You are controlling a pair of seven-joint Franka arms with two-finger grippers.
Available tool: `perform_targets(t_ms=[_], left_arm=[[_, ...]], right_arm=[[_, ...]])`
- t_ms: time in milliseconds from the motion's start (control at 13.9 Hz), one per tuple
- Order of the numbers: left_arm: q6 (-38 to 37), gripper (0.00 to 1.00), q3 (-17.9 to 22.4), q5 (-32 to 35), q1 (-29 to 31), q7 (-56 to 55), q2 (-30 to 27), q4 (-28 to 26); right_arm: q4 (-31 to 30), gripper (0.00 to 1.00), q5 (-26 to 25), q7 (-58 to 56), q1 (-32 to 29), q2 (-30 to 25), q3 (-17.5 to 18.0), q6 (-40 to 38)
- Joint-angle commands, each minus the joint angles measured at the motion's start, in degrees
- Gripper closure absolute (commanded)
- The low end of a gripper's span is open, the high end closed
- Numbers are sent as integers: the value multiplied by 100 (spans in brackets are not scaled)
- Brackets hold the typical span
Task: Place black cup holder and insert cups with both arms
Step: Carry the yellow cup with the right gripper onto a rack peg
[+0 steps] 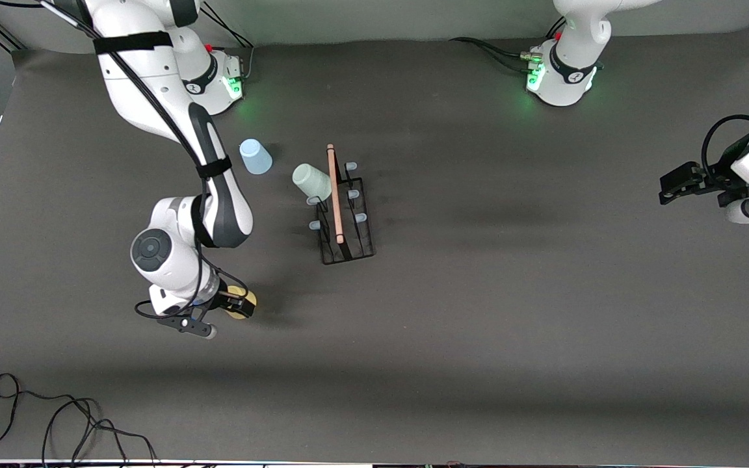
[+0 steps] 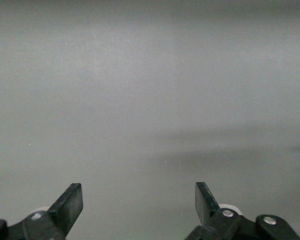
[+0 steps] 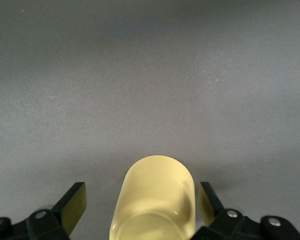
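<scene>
1. My right claw (image 1: 235, 305) is low over the desk (image 1: 511, 312), at the right arm's end, in the part near the front camera. Its fingers (image 3: 72, 205) are spread wide on 2 sides of the yellow cup (image 1: 242, 304).
2. In the right wrist view the yellow cup (image 3: 155, 200) sits between the fingers with a gap on each side, so they are released and not yet pressing it.
3. My left claw (image 1: 677, 185) waits in the air over the left arm's end of the desk, well apart from all the things. Its fingers (image 2: 70, 205) are also spread wide and hold nothing; under them I see only the bare grey desk.
4. The black cup holder (image 1: 346, 218) stands on the desk around the middle, a little toward the right arm's end. Its wooden rod handle (image 1: 335, 194) runs along the top.
5. The pale green cup (image 1: 313, 181) hangs tilted on 1 peg of the holder, on the side toward the right arm's end. The other pegs I can see carry only their pale tips (image 1: 315, 225).
6. The light blue cup (image 1: 255, 156) stands upside down on the desk, near the holder but apart from it, farther from the front camera than the yellow cup.
</scene>
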Motion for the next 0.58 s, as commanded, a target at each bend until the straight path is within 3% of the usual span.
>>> perform_targets(t_ms=[0,144,216,288,360,504], left_arm=[[87,0,17,61,-38,-68,-84,-13],[157,0,26,61,5,-50,-120,-4],[148,0,35,61,5,-59,-120,-13],[157,0,35,70,-21,-76,-120,-22],[166,0,35,70,-30,-77,-120,-22],[166,0,26,70,-38,-77,-120,-13]], right_arm=[[118,0,195,-183,-8,123,37,60],[92,2,195,-183,-17,123,37,60],[75,32,195,-244,-17,123,37,51],[74,77,195,-332,-17,105,37,8],[66,100,186,-393,-8,53,37,-10],[57,100,195,-429,9,-26,28,-176]])
